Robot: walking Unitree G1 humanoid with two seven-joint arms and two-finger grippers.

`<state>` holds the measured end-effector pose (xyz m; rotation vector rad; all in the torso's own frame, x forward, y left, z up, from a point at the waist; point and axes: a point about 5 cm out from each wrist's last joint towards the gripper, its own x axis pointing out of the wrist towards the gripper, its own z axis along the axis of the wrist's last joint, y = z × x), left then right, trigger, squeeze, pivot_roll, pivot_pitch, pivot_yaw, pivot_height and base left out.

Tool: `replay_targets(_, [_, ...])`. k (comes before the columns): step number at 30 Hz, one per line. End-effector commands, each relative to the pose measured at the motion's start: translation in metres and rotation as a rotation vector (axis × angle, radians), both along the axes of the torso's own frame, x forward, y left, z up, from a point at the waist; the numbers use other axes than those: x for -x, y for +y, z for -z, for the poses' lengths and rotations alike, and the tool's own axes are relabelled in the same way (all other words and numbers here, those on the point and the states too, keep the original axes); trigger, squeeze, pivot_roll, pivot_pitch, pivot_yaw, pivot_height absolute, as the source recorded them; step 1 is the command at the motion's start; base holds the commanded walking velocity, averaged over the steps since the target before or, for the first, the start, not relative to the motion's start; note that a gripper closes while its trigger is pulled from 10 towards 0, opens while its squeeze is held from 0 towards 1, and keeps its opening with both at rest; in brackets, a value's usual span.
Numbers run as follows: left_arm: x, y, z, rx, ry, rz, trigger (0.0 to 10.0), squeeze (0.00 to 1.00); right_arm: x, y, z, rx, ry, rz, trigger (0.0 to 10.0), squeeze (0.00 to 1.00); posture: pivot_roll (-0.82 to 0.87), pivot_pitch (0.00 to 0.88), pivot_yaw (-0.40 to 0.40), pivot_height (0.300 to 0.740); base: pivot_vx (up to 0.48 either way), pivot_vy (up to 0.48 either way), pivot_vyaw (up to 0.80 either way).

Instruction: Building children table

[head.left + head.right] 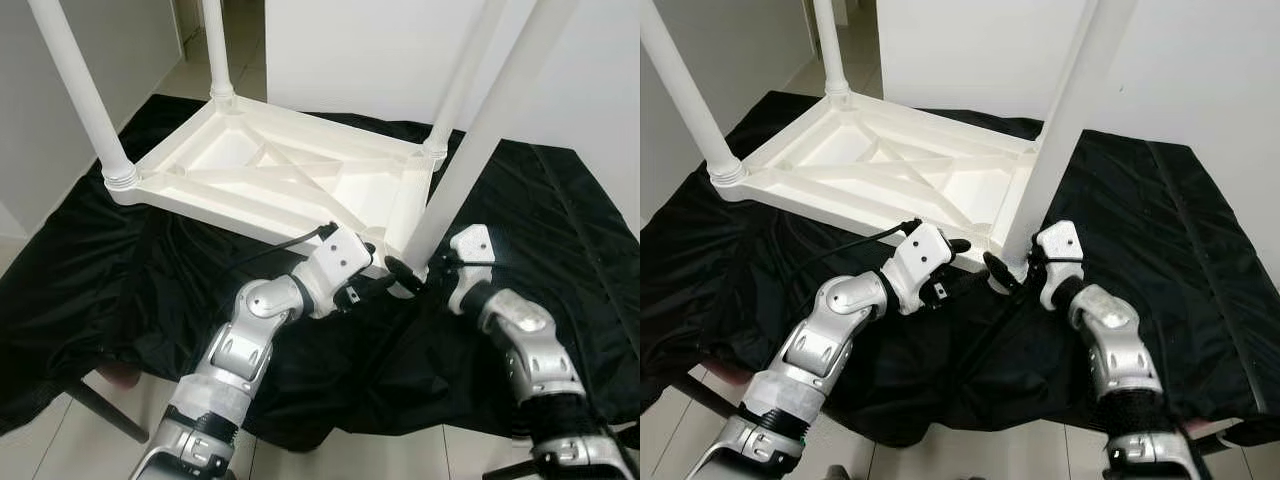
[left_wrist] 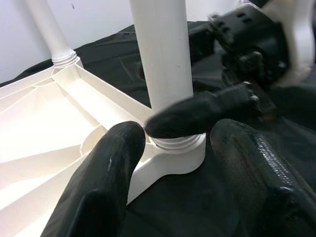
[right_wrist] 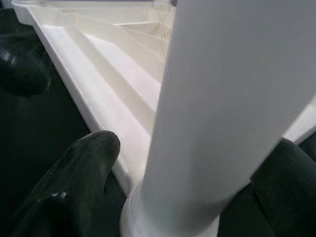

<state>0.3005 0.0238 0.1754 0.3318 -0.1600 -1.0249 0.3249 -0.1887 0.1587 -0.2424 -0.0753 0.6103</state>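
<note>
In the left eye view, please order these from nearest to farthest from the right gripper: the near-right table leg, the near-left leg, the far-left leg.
From the right gripper:
1. Near-right leg: its base stands between the gripper's fingers, at the tabletop's near-right corner.
2. Near-left leg: across the upturned tabletop, at the robot's left.
3. Far-left leg: at the back-left corner, toward the wall.

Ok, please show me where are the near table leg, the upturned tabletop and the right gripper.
Near table leg (image 1: pixel 1055 140), right eye view, middle of its white shaft.
Upturned tabletop (image 1: pixel 235 150), left eye view, a flat panel between ribs.
Right gripper (image 3: pixel 190 190), right wrist view, between its fingertips, around the leg.
</note>
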Motion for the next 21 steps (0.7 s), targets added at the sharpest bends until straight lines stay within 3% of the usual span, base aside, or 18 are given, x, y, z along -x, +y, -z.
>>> replay_targets(1, [-0.005, -0.001, -0.001, 0.005, -0.029, -0.100, 10.0, 0.00, -0.005, -0.003, 0.006, 0.046, 0.019, -0.014, 3.5, 0.00, 0.01, 0.021, -0.037, 0.740, 0.000, 0.000, 0.00])
replay_targets(2, [-0.005, -0.001, -0.001, 0.002, -0.031, -0.101, 10.0, 0.00, -0.007, -0.004, 0.006, 0.055, 0.022, -0.015, 2.9, 0.00, 0.01, 0.021, -0.037, 0.740, 0.000, 0.000, 0.00])
replay_targets(4, [-0.005, -0.001, -0.001, 0.000, -0.032, -0.101, 10.0, 0.00, -0.009, -0.004, 0.006, 0.060, 0.025, -0.017, 2.9, 0.00, 0.01, 0.021, -0.037, 0.740, 0.000, 0.000, 0.00])
replay_targets(5, [-0.005, -0.001, -0.002, -0.002, -0.034, -0.102, 10.0, 0.00, -0.009, -0.004, 0.006, 0.063, 0.027, -0.024, 0.0, 0.00, 0.01, 0.020, -0.036, 0.740, 0.000, 0.000, 0.00])
replay_targets(15, [-0.005, -0.001, -0.001, 0.001, 0.006, -0.071, 10.0, 0.00, -0.009, -0.005, 0.017, 0.048, 0.060, -0.057, 0.0, 0.00, 0.01, 0.025, -0.034, 0.740, 0.000, 0.000, 0.00])
replay_targets(16, [-0.004, -0.001, 0.000, -0.001, 0.004, -0.072, 10.0, 0.00, -0.009, -0.006, 0.017, 0.033, 0.062, -0.037, 10.0, 0.00, 0.01, 0.028, -0.031, 0.740, 0.000, 0.000, 0.00])
replay_targets(21, [-0.004, -0.001, 0.000, -0.004, 0.002, -0.074, 10.0, 0.00, -0.009, -0.007, 0.015, 0.008, 0.049, -0.002, 10.0, 0.00, 0.01, 0.031, -0.030, 0.740, 0.000, 0.000, 0.00])
